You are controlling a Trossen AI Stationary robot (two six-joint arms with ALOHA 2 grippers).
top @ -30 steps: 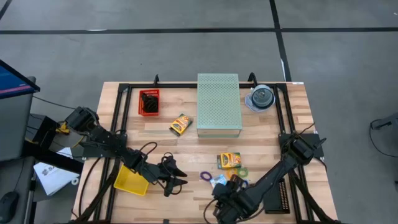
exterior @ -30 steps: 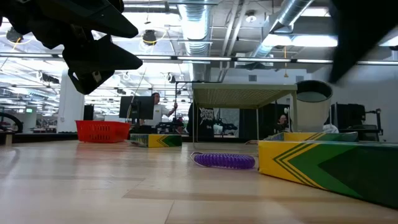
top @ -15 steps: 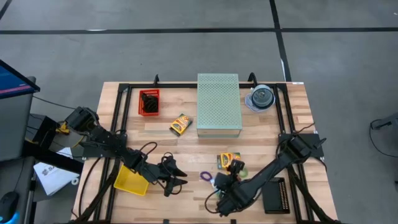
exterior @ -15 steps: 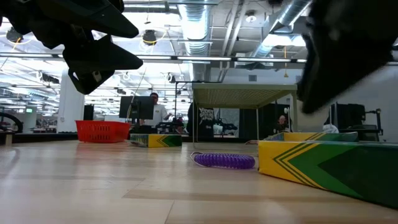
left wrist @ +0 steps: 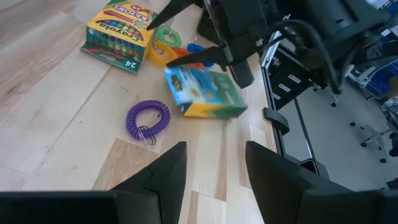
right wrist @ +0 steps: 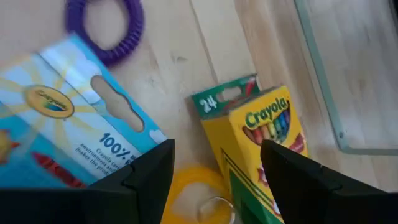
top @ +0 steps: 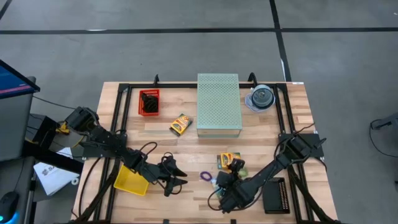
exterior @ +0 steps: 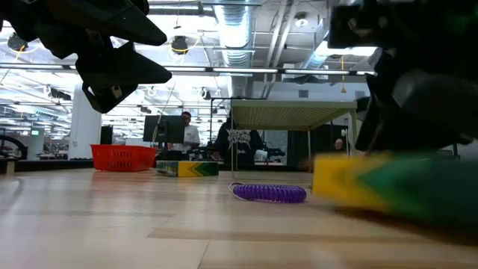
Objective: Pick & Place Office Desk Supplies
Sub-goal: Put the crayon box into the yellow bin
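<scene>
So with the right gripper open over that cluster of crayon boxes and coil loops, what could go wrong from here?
The right gripper hangs open over crowded items: the blue-and-green crayon packet, the yellow Crayola crayon box and a yellow coil loop lie close together, so closing might catch two things. Its fingers could also shove the purple coil loop aside. The left gripper waits nearby; the arms might crowd.

Blurred crayon box (exterior: 396, 187) in low view

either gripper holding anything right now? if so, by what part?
Nothing held. The right gripper is open above the blue packet and crayon box. The left gripper is open and empty near the purple coil.
</scene>
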